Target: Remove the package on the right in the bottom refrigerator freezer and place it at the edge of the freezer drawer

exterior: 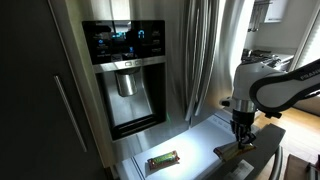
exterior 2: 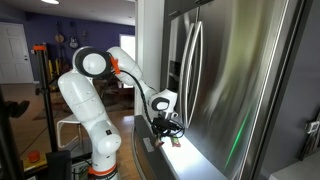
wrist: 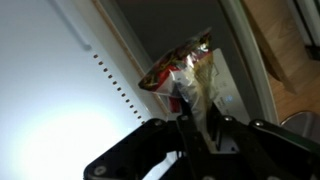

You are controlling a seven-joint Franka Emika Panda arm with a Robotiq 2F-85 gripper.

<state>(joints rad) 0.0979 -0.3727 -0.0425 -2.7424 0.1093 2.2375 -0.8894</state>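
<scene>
Jaws: gripper (wrist: 192, 128) nearly closed, pinching the package (wrist: 185, 72) by its near end.
Package: held above the right side of the freezer drawer (exterior: 197, 138) (green packet (exterior: 163, 160) lies well apart, mid-drawer).
Axis: the package's long side runs straight out from the jaws.
Next: the drawer edge looks near.

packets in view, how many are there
2: a green packet lying in the freezer drawer, and the package held in the jaws of the gripper. More may be hidden inside.
</scene>
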